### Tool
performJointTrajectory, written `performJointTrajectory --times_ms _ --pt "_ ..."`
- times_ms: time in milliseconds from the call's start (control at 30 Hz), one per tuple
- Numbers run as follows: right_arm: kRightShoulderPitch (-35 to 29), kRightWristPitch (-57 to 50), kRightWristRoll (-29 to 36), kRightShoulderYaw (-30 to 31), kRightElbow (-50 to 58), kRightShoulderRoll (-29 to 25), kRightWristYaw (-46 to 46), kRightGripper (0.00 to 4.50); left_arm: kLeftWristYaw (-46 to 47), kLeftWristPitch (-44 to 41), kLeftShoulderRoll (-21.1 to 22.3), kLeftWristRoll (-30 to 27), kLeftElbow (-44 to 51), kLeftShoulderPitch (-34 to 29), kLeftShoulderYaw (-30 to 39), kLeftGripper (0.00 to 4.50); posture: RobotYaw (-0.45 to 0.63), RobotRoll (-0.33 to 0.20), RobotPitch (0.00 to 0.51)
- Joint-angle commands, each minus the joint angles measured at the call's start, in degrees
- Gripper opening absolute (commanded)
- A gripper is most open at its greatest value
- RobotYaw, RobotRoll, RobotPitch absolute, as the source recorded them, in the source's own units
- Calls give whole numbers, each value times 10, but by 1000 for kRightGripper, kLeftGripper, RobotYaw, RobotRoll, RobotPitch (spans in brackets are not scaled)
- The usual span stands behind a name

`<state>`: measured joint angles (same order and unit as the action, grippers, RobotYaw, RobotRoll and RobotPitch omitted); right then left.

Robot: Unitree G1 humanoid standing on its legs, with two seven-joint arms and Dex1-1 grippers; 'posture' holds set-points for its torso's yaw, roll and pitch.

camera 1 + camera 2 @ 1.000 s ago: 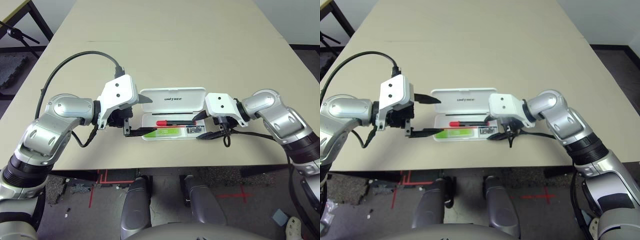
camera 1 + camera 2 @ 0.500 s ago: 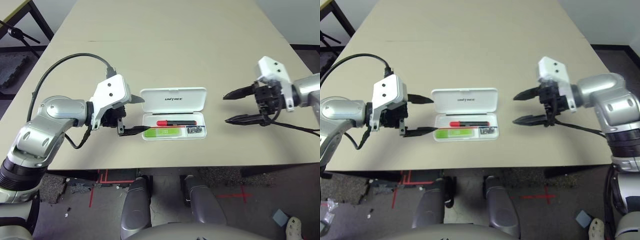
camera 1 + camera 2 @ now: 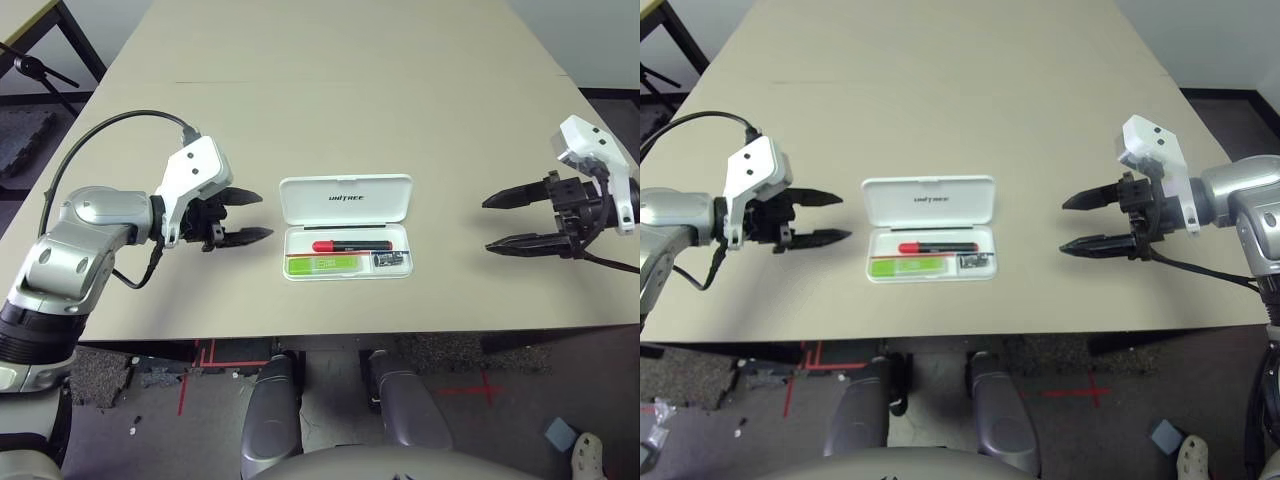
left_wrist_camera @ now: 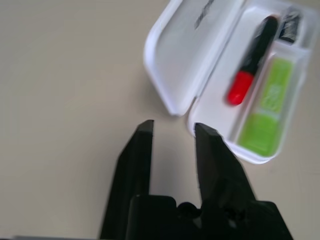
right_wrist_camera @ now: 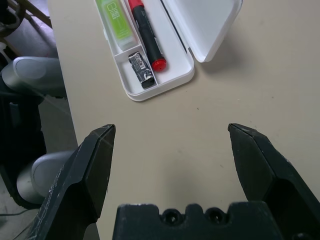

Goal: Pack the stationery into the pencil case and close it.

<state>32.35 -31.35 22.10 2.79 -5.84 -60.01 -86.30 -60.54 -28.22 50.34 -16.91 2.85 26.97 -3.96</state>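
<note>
Both tools have backed off the case since a second ago: left tool (image 3: 248,217) has pulled out toward the desk's left edge and its fingers have narrowed to a small gap, holding nothing; right tool (image 3: 506,222) has swung out toward the right edge, fingers wide apart, empty. Case (image 3: 347,199) sits open near the desk's front edge, about midway along it, lid flat, with marker (image 3: 350,245), green stick (image 3: 326,263) and sharpener (image 3: 391,260) inside

- We take this for a robotics lab: a plain beige table (image 3: 330,90) against a bare wall.
- We see red tape marks (image 3: 480,385) on speckled floor (image 3: 520,420).
</note>
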Motion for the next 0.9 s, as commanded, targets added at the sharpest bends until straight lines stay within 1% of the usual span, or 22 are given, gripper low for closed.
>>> performJointTrajectory --times_ms 33,67,167,233,433,633,733,900 --pt "-2 -4 5 -4 11 0 2 4500 13 29 -7 41 -45 6 -18 414 -54 0 173" --pt "-2 -5 6 -4 12 1 2 4500 18 36 -11 50 -55 9 -22 77 -55 0 173" --pt "1 -6 6 -1 14 3 3 4500 43 63 -31 79 -87 22 -29 28 -55 0 171" --pt "2 -10 2 4 16 2 3 4500 55 78 -51 83 -102 33 -26 28 -57 0 170" --pt "5 -18 -2 12 22 3 5 4500 64 88 -105 75 -110 55 -18 28 -61 0 165" --pt "3 -19 -1 12 28 6 10 4500 57 84 -140 64 -103 65 -19 28 -72 0 162" --pt "-3 -21 1 9 35 5 14 4500 46 79 -147 55 -90 65 -19 28 -80 0 161" --pt "-13 -22 4 3 43 3 19 4500 15 63 -148 22 -52 55 -19 28 -84 0 162"
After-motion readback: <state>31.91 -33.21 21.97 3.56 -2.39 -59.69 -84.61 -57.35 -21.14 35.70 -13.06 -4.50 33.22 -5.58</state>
